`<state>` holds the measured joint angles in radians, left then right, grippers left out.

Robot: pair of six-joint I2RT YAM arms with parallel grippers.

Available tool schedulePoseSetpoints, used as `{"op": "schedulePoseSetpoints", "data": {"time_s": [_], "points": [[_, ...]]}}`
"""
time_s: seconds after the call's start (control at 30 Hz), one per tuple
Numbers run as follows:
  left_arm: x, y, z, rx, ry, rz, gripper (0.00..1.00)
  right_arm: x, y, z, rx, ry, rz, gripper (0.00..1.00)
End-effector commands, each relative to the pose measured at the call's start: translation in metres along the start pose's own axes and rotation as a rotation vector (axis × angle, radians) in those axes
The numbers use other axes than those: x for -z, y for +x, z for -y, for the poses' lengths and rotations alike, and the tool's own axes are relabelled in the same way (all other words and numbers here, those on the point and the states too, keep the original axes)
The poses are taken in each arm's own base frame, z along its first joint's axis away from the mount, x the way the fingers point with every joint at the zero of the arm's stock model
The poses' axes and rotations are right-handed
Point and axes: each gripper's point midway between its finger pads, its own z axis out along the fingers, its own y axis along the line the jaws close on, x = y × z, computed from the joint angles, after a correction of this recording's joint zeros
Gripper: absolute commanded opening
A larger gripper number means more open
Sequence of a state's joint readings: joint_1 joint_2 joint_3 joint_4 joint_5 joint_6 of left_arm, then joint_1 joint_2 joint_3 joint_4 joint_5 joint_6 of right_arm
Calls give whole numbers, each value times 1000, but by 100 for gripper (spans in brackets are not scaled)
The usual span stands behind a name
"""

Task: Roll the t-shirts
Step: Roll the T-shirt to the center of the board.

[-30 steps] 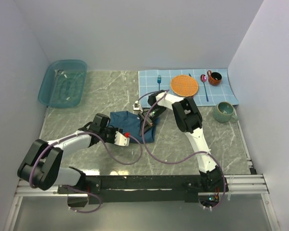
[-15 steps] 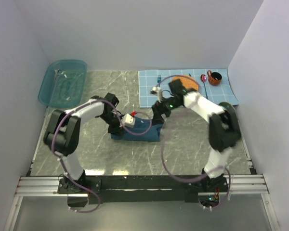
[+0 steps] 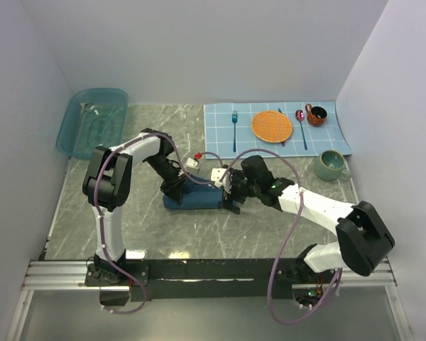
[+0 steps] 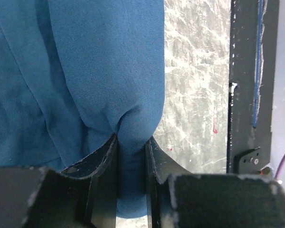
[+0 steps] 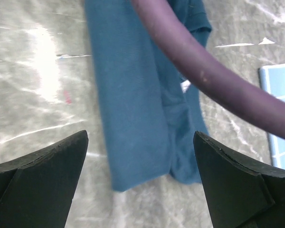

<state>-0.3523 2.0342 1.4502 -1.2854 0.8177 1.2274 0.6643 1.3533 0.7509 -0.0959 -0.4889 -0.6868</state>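
T-shirt (image 3: 199, 199) pinched between left fingers (image 4: 100, 157), ahead of spread right fingers (image 5: 43, 176).

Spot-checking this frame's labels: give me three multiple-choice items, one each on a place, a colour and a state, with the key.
1. Where is the green mug?
A) inside the tub
B) beside the near right corner of the placemat
C) on top of the shirt

2. What colour is the plate?
A) orange
B) white
C) black

3. What state is the left end effector in?
A) wide open, clear of any cloth
B) shut on a fold of the t-shirt
C) holding a fork

Key:
1 B, the top view shows it there.
2 A, it reads orange against the blue checks.
3 B, the left wrist view shows cloth pinched between the fingers.
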Motion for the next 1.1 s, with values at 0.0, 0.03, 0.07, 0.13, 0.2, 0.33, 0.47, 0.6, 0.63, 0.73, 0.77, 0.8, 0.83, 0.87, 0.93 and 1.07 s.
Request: {"op": "schedulePoseSetpoints", "data": {"time_s": [0.0, 0.03, 0.07, 0.13, 0.2, 0.33, 0.47, 0.6, 0.63, 0.73, 0.77, 0.8, 0.83, 0.87, 0.93, 1.07], "points": [[1, -9, 13, 52, 59, 31, 20, -19, -15, 25, 98, 54, 21, 100], [2, -10, 11, 57, 57, 34, 20, -21, -19, 24, 113, 29, 36, 100], [1, -9, 10, 67, 61, 37, 20, -24, -18, 20, 118, 3, 35, 100], [2, -9, 7, 78, 61, 50, 20, -29, -17, 12, 134, -65, 22, 100], [1, -8, 4, 90, 65, 55, 20, -35, -19, 13, 131, -87, 18, 100], [3, -9, 0, 101, 66, 77, 20, -48, -15, 14, 140, -128, -5, 100], [6, -7, -5, 119, 59, 86, 21, -59, -6, 2, 93, -238, -56, 96], [10, -3, -7, 127, 46, 79, 21, -69, -4, -2, 25, -306, -92, 83], [11, -2, -7, 132, 43, 80, 21, -68, -4, -5, -6, -323, -105, 77], [15, -3, -12, 148, 34, 95, 22, -68, -8, -9, -69, -375, -126, 49], [16, -3, -13, 156, 32, 101, 22, -68, -15, -1, -95, -368, -115, 43], [19, -5, -15, 158, 23, 114, 26, -69, -12, -3, -132, -390, -123, 27], [24, -7, -27, 145, -24, 143, 30, -66, -13, -8, -193, -421, -125, 17], [29, -10, -37, 146, -76, 166, 34, -65, -18, -3, -225, -425, -109, 8], [46, -15, -43, 221, -178, 223, 41, -62, -9, 1, -361, -453, -130, 6], [102, -46, -77, 151, -521, 385, 51, -62, -5, 21, -595, -505, -102, 4]]}}
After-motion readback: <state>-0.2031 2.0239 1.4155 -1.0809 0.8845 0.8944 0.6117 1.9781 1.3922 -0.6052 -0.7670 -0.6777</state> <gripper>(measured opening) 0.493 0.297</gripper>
